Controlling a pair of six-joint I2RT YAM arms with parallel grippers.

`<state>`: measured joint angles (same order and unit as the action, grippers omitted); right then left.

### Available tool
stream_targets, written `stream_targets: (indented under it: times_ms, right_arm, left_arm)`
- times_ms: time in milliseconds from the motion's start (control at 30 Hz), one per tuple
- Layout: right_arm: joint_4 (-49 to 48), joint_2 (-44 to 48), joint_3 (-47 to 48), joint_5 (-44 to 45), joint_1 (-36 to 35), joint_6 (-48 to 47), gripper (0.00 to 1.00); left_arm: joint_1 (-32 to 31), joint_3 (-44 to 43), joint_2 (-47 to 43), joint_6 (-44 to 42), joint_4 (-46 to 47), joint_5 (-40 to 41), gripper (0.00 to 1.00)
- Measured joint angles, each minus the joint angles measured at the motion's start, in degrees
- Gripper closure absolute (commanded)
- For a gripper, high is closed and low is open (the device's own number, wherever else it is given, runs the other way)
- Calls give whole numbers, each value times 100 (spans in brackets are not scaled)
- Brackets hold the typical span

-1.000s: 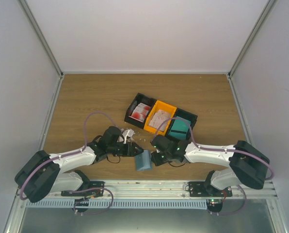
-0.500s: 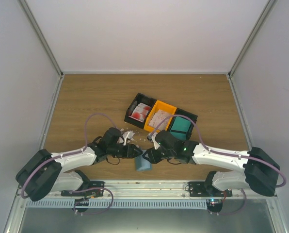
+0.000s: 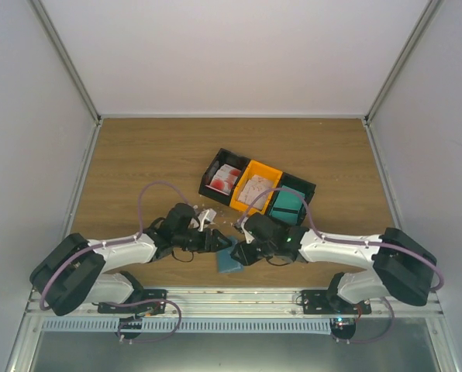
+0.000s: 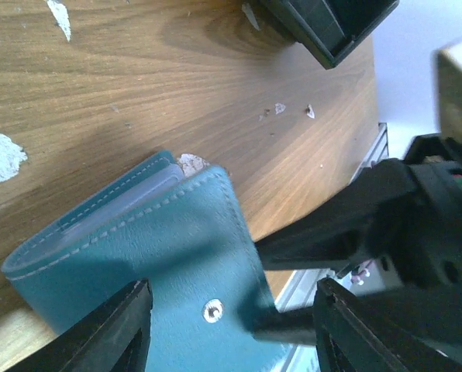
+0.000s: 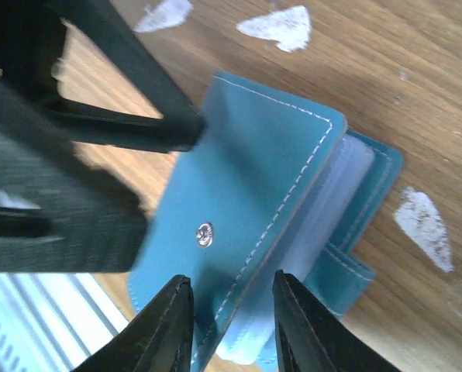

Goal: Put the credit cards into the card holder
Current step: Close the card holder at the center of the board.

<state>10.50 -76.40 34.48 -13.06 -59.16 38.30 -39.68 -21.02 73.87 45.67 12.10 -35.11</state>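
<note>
The card holder point(image 3: 229, 260) is seen at 6 o'clock on the table point(image 3: 138, 155), straddled by the left gripper point(image 4: 232, 293) and right gripper point(image 5: 231, 285), both spread, nothing clenched. It is judged light, soft and slick; the stitched cover edge is best pinched.

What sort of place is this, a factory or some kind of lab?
Probably a robot test booth in a lab: a left arm and a right arm bolted to a metal rail at a wooden table, boxed in by plain white panels.
</note>
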Motion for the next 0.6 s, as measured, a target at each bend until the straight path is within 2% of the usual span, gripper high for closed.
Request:
stream_targets:
  times_ms: [267, 433, 600]
  right_arm:
    - [157, -466, 2, 354, -4, 125, 81]
    - [92, -557, 15, 363, -22, 236, 82]
    - [-11, -654, 48, 363, -31, 350, 83]
  left_arm:
    - [0, 107, -442, 114, -155, 245, 33]
    - [2, 402, -938, 179, -535, 789, 30]
    - [2, 852, -1091, 348, -542, 831, 31]
